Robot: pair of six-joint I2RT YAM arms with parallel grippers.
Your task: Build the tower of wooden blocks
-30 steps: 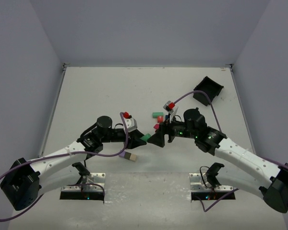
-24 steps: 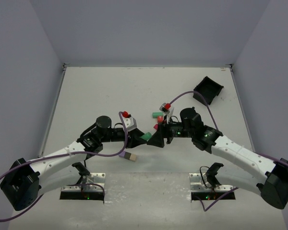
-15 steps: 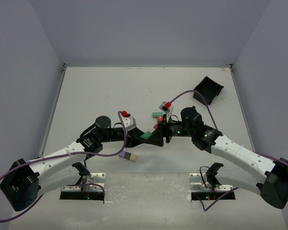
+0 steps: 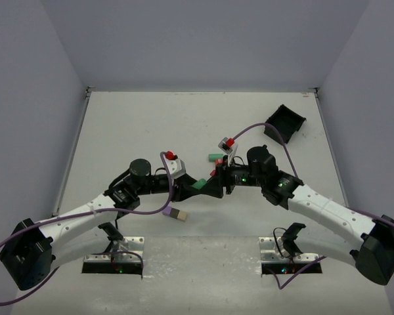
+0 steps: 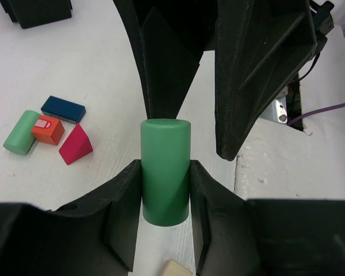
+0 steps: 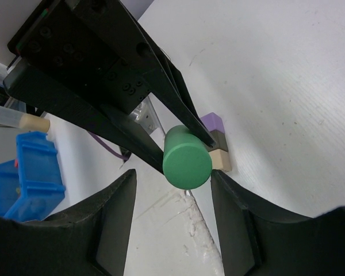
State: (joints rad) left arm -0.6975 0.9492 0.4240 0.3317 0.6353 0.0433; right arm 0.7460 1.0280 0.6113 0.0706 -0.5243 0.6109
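Left wrist view | left hand squeezes green block above bench | right hand wide around it, not gripping | other blocks lie loose | no tower yet

Two arms reach inward from the lower corners of the overhead frame and meet tip to tip just below centre. The left arm stretches up and to the right. The left gripper is clamped on a green cylinder, one finger pressed to each side. The right arm mirrors it from the lower right. The right gripper stands parted, its fingers straddling the cylinder's free end, with a clear gap at the left of its wrist view.
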